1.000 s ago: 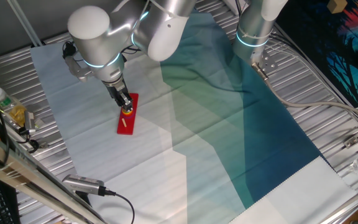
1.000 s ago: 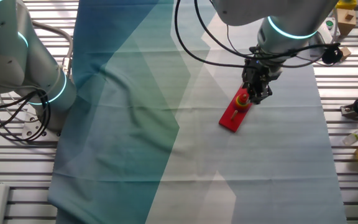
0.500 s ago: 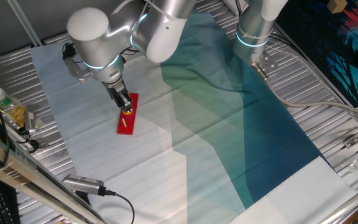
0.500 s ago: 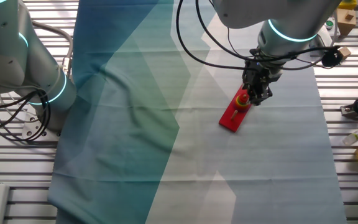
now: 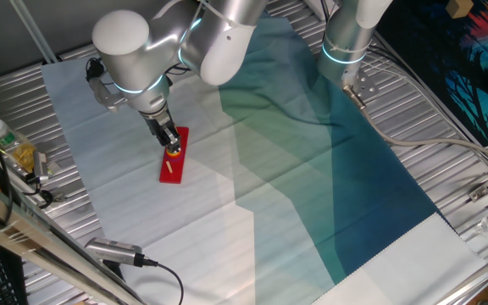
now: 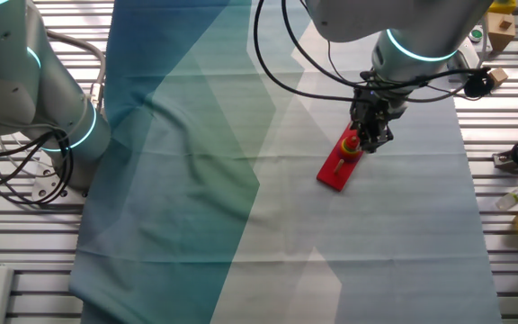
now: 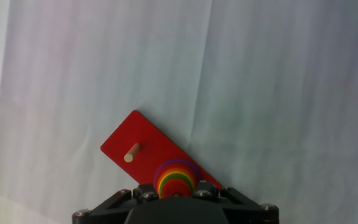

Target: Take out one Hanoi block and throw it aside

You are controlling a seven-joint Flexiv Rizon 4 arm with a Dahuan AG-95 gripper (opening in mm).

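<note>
Red against pale cloth: the long red rectangular base board (image 5: 174, 157) lay on the cloth-covered surface (image 5: 125, 212), with a bare wooden peg (image 7: 131, 153) standing at its free end. In the middle of the board sat a stack of rainbow-coloured discs (image 7: 176, 178), violet at the rim and running inward through yellow and orange. The tiny round red Hanoi block (image 6: 352, 139) topped that stack, directly beneath the arm's black two-finger pincer (image 6: 370, 142).

Across the last second almost nothing shifted. The pincer stayed low over the stack in both fixed views, and the board had not moved on the cloth. That stillness probably meant the grasp was being set, not that lifting had begun.

The hand view showed the pincer's fingers at the bottom edge, fingertips in frame. Whether the fingers had closed on the block could not be told from any view; they appeared to flank it.

The block remained on its peg, so the task looked barely begun: lift clear, then toss aside.
</note>
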